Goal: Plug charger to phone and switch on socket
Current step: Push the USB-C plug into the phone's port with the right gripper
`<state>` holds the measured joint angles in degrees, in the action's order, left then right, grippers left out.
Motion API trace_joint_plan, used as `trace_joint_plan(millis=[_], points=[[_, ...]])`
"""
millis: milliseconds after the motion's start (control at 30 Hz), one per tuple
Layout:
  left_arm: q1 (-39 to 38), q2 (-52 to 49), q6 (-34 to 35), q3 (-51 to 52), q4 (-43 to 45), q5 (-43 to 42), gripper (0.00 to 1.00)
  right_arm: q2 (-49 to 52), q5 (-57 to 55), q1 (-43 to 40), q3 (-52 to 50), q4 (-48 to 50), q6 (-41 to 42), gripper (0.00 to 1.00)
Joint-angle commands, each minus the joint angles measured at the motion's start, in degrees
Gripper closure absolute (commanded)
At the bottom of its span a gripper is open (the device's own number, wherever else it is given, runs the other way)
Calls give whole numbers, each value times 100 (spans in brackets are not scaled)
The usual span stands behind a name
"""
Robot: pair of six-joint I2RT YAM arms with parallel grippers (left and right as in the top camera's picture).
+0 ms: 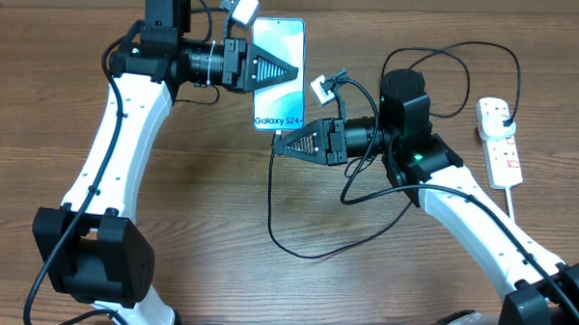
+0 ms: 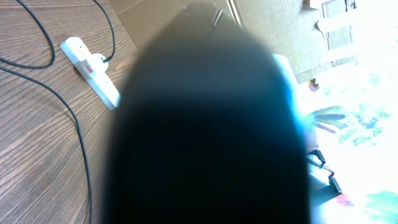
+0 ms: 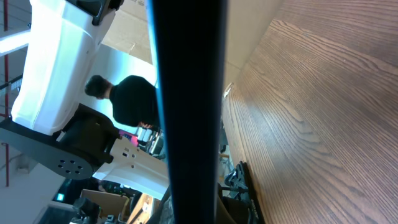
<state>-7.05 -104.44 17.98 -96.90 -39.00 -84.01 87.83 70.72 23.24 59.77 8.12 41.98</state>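
Brown wood-grain table, nothing fancy. On the near side the charger drops a big loose loop of thin black cable across it. Its end comes up into the right claw, which looks clenched on the tip. That tip sits just beside the Galaxy end of the phone; I can't tell if they touch. The left claw is grasping the phone from the side, screen facing up. The socket lies off to the right, well apart, with a white plug in it. Both wrist cams are partly blocked by a dark blurry shape. Past it there are cardboard boxes and a person in black.
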Motion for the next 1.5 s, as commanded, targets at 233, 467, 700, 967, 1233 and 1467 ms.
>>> trace_joint_plan(millis=[233, 467, 700, 967, 1233, 1467], points=[[-50, 247, -109, -151, -101, -264, 96, 28, 7, -376, 33, 63, 4, 96], [-59, 247, -107, -151, -144, -245, 96, 28, -11, -380, 33, 81, 0, 96], [-42, 247, -107, -151, -142, 22, 96, 28, 389, -522, 33, 63, -157, 56], [-50, 247, 0, -151, -149, -13, 96, 28, 282, -533, 31, 66, -195, 51], [-315, 247, -87, -151, -149, 0, 96, 28, 286, -538, 31, 490, -186, 53], [-533, 247, -131, -151, -282, -2, 96, 31, -57, -538, 33, 649, -146, 70]])
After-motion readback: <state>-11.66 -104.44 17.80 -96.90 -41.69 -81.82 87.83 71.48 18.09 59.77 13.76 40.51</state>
